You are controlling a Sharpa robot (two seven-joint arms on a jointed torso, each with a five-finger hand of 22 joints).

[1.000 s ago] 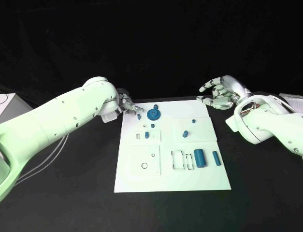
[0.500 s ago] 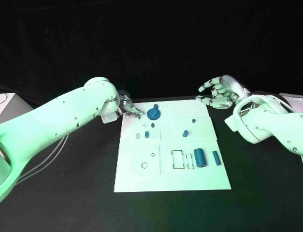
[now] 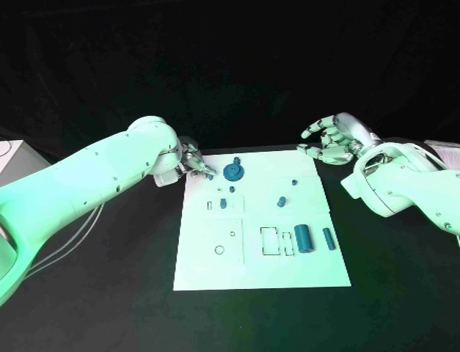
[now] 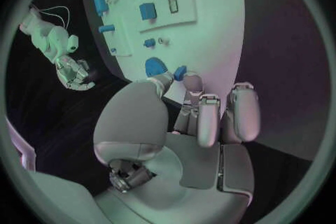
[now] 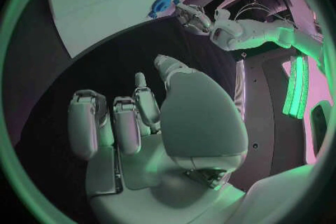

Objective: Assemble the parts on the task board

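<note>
Left hand (image 3: 195,163) at white task board (image 3: 261,275) far corner, fingers around small blue part (image 4: 180,72). Right hand (image 3: 334,141) hovers over black worktop (image 3: 103,293), fingers curled, empty.

We see a black table (image 3: 103,293) carrying the white task board (image 3: 261,275) between both hands – and white papers (image 3: 457,155) (stacked) just beyond the right hand (image 3: 334,141).

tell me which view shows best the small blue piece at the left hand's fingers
The left wrist view: the small blue piece sits close up between the left hand's fingertips, over the white board's edge. The head view shows that hand small, with the piece hard to make out. The right wrist view shows the hand far off, the piece too small to tell.
</note>
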